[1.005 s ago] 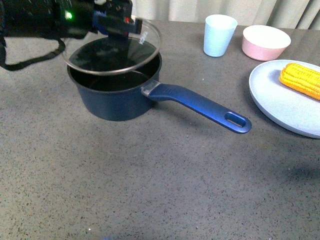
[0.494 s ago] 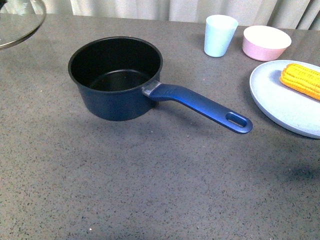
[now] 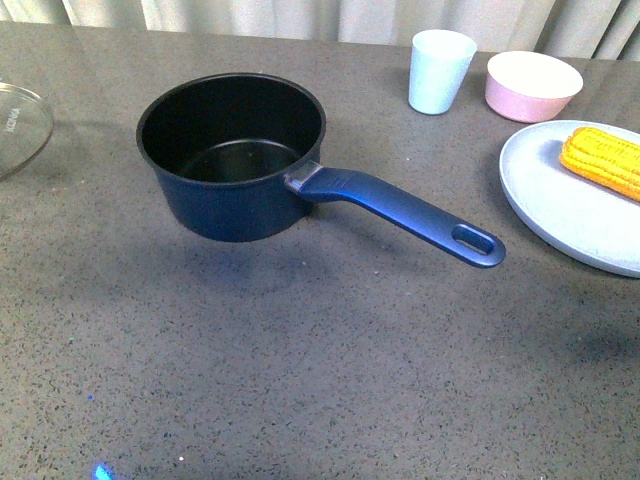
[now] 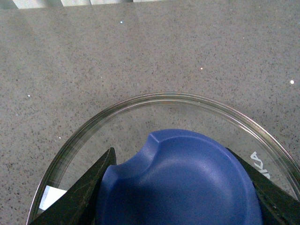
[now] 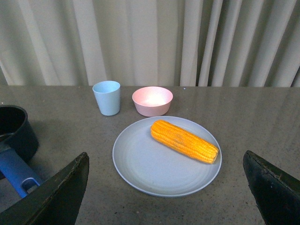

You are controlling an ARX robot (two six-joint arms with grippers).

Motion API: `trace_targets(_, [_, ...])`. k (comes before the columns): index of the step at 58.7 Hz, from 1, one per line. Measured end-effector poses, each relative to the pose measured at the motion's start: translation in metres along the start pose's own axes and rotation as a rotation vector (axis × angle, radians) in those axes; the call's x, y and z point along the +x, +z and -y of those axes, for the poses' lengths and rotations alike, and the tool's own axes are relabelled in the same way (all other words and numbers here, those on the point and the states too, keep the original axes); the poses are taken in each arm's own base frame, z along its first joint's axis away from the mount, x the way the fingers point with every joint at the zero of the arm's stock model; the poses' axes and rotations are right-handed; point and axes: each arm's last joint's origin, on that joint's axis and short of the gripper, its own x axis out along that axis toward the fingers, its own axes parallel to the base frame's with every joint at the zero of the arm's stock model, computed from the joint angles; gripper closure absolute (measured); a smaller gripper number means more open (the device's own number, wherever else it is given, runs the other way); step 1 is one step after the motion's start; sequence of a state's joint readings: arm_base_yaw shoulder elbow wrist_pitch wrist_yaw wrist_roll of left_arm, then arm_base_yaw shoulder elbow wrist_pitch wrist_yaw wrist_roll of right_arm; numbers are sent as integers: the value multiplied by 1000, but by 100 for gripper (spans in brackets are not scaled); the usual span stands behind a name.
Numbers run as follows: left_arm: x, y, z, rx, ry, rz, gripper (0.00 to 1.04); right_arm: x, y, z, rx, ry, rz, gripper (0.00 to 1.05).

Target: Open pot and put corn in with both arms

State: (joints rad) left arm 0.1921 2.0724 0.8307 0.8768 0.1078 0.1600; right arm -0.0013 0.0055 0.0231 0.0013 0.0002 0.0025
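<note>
The dark blue pot (image 3: 232, 160) stands open on the grey table, its long handle (image 3: 405, 213) pointing right and toward me. Its glass lid (image 3: 18, 125) is at the far left edge of the front view, low over the table. In the left wrist view my left gripper (image 4: 180, 187) is shut on the lid's blue knob (image 4: 178, 180). The corn (image 3: 603, 160) lies on a pale blue plate (image 3: 570, 215) at the right. In the right wrist view my right gripper (image 5: 171, 187) is open, wide apart, short of the plate (image 5: 154, 164) and corn (image 5: 184, 140). Neither arm shows in the front view.
A pale blue cup (image 3: 438, 70) and a small pink bowl (image 3: 532, 84) stand behind the plate; both show in the right wrist view too, cup (image 5: 107, 97) and bowl (image 5: 152, 100). Curtains hang behind the table.
The left arm carried the lid off the pot and away to the left, then down toward the table at the left edge. The pot and corn have not moved.
</note>
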Motion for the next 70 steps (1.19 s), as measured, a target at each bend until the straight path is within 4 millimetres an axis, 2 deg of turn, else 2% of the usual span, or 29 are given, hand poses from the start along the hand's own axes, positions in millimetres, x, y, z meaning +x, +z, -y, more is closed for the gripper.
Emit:
trace_targets(19, [6,-20,22,-2,-60,-19,46,0,0,0,0,0,0,9])
trace_targets(35, [11,-34,34,-17,-87,-45,46,0,0,0,0,0,0,9])
trace_targets(70, [14,-44,40,-52,-98,-27,46,0,0,0,0,0,0,9])
